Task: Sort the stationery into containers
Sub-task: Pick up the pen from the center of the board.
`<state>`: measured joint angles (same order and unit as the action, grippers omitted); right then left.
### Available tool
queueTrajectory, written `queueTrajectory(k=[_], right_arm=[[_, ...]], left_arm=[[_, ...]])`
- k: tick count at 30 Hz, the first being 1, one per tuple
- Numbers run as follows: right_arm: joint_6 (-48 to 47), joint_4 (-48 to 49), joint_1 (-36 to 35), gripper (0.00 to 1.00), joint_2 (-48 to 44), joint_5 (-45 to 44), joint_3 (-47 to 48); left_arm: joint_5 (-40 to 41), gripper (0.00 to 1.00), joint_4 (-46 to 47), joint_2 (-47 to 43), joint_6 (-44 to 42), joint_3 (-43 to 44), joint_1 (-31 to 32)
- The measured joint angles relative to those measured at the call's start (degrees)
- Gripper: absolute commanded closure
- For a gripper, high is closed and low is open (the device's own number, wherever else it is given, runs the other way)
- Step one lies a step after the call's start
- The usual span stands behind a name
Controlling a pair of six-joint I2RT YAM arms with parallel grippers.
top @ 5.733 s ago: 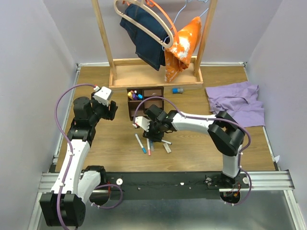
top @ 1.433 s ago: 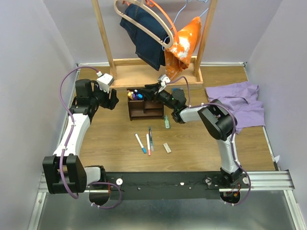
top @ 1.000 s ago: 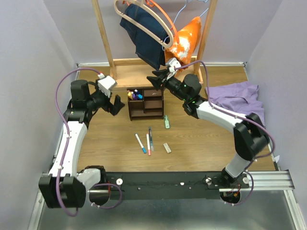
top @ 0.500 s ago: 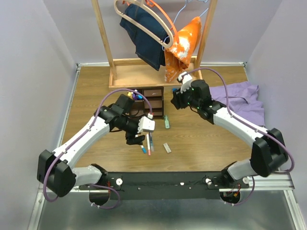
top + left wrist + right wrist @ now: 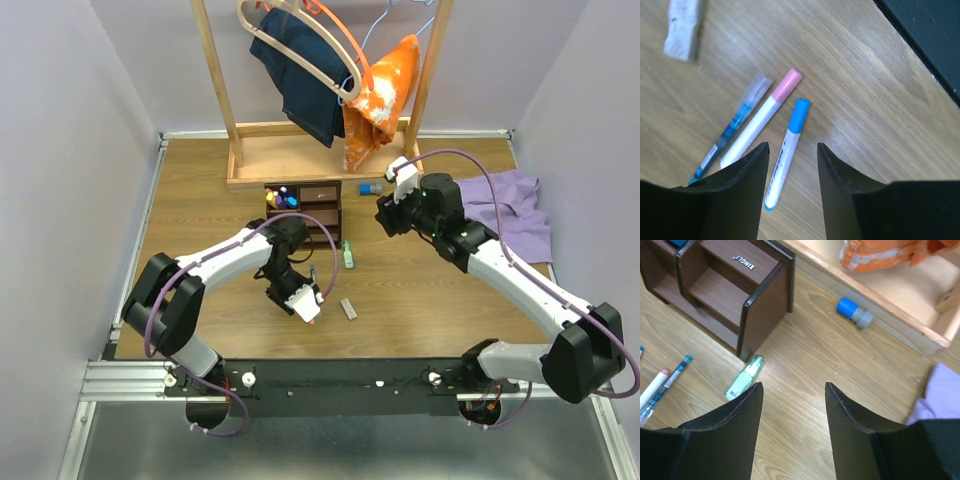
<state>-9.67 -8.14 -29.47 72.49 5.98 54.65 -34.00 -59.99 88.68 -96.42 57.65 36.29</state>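
Note:
Three pens lie side by side on the wooden table: a white pen with a blue tip (image 5: 785, 155), a white pen with a pink tip (image 5: 760, 125) and a clear blue pen (image 5: 730, 131). My left gripper (image 5: 791, 146) (image 5: 290, 300) is open just above them, its jaws either side of the blue-tipped pen. A beige eraser (image 5: 684, 30) (image 5: 347, 309) lies nearby. My right gripper (image 5: 793, 385) (image 5: 386, 220) is open and empty above bare table, right of the dark brown organizer (image 5: 735, 285) (image 5: 303, 208). A green highlighter (image 5: 744, 377) (image 5: 347, 256) lies by the organizer's corner. A blue-capped item (image 5: 854, 313) (image 5: 370, 188) lies farther back.
The tall light-wood clothes rack (image 5: 320, 165) with hanging clothes stands behind the organizer; its base (image 5: 880, 290) runs close to the blue-capped item. A purple cloth (image 5: 495, 210) lies at the right. Highlighters stand in the organizer's back left slot (image 5: 281, 198).
My left arm has moved from just left of the organizer to the pens and come down over them. My right arm has drawn back from the organizer toward the right.

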Motion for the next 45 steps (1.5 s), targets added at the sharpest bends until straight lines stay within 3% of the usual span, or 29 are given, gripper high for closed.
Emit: queueTrajectory(k=[7,24,30,35,40,45], right_arm=[[-1.2,-1.1,0.8,0.40,-3.6,-1.1,-0.5],[-1.3,-1.8,2.5,0.41,-4.6,-1.4,-1.5],[-1.3,-1.8,2.6,0.41,-4.6,-1.4,-1.5],[-1.4,-1.8,2.6,0.41,-4.5,-1.4,-1.5],[-1.4,-1.8,3.0,0.42,-3.5,-1.4,-1.3],[-1.4,-2.0,3.0,0.42,-0.3,-1.0,0.1]], left_arm=[[2.1,0.58,-0.5,3.5,-4.5,0.1,3.0],[4.5,0.64,6.3,7.4,-0.9,-1.1,5.1],[5.7,0.74,8.5,4.9,-1.3,-4.0,5.5],[6.2,0.93,9.4,3.7,-1.1,-5.4,5.5],[6.7,0.96,6.5,3.6,0.4,-4.0,5.3],[6.1,0.96,-4.7,1.6,3.1,7.2,3.3]])
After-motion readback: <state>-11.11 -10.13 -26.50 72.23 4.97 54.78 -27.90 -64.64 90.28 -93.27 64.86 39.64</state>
